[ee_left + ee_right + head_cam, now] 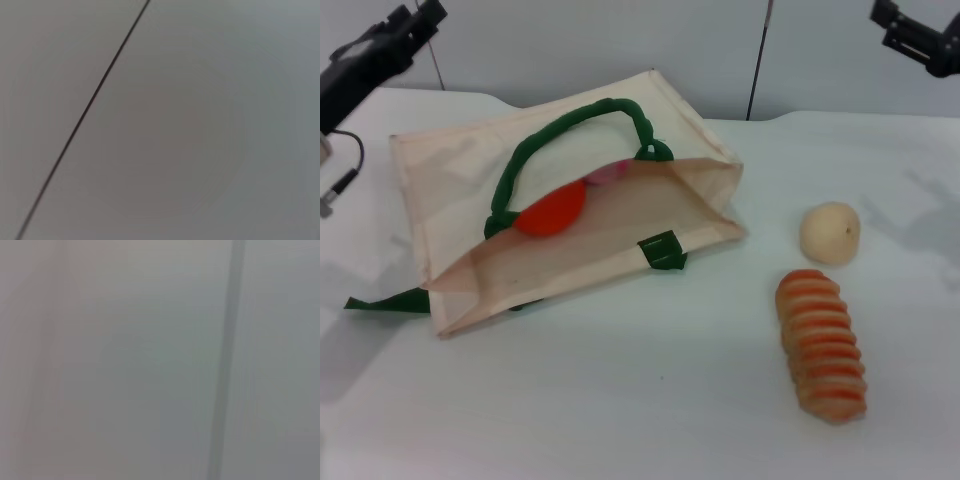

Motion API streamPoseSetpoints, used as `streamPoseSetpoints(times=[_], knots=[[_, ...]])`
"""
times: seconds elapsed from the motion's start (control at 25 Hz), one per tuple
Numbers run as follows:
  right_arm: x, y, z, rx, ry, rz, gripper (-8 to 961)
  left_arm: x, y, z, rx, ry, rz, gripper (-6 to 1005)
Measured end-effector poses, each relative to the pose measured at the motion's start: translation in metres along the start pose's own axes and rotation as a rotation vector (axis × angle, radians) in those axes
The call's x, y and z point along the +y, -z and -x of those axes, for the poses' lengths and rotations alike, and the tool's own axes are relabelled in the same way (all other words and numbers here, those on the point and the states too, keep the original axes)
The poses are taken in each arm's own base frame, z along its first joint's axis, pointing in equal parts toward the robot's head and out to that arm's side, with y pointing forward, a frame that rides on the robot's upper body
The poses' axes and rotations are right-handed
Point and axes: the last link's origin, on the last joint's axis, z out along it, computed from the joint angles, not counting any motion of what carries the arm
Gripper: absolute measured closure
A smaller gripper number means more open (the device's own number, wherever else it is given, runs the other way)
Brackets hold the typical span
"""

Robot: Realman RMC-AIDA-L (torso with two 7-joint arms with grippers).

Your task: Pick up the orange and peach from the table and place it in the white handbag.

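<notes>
White tabletop (640, 400) under a grey panelled wall: left gripper (380, 45) raised at the far left corner, nothing seen in it, jaw opening cannot be told. Cream fabric handbag with dark green straps (450, 190) lies flat, mouth gaping; bright orange fruit (552, 212) and pink peach (605, 173) sit inside, half screened by strap and fabric. Rightward, pale beige round fruit (830, 232), ridged orange-tan bread loaf (822, 343); right gripper (918, 35) high at far right, opening unreadable.
</notes>
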Motion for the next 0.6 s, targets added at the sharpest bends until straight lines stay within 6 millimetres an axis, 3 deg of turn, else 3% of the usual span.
streamPoseSetpoints(times=[0.12, 0.36, 0.6], knots=[[-0.002, 0.004, -0.019, -0.020, 0.014, -0.157, 59, 0.004, 0.000, 0.017, 0.027, -0.179, -0.068, 526], [-0.001, 0.023, -0.044, -0.061, -0.003, -0.422, 59, 0.006, 0.006, 0.040, 0.073, -0.366, -0.205, 311], [0.002, 0.028, -0.050, -0.064, -0.030, -0.472, 70, 0.006, 0.011, 0.046, 0.084, -0.434, -0.262, 311]])
